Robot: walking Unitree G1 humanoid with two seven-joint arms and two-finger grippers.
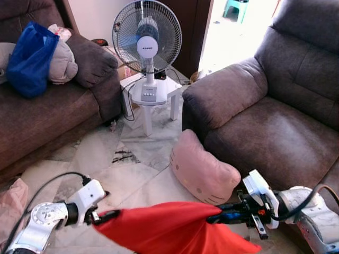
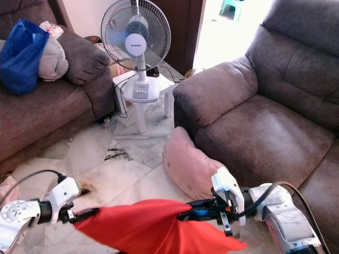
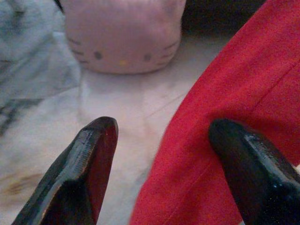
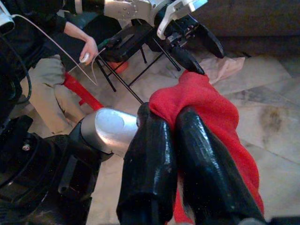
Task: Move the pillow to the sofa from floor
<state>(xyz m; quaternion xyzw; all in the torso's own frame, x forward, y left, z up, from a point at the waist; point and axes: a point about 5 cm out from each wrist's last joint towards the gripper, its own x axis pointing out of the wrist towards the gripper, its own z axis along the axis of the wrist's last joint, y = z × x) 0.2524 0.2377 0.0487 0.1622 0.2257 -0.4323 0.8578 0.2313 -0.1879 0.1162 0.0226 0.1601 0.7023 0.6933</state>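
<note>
**Red cloth held between both tools, short of the sofa seat**

The right tool (image 2: 185,214) is clenched on one end of the red cloth (image 1: 169,227), its two black fingers (image 4: 197,173) pressed together with red fabric pinched between them. The left tool (image 1: 103,216) meets the opposite end; its fingers (image 3: 89,154) stand spread, red fabric lying between them against one finger, so it supports rather than clamps. The red cloth hangs clear of the floor (image 1: 106,164), its long axis running across from tool to tool. Just beyond the red cloth, a pink cat-face pillow (image 1: 204,172) leans on the front of the sofa (image 1: 270,132). The sofa seat lies ahead and to the right of the red cloth, so the right arm is nearer; carrying it there likely calls for a swing rightward over the pink cat-face pillow.
</note>
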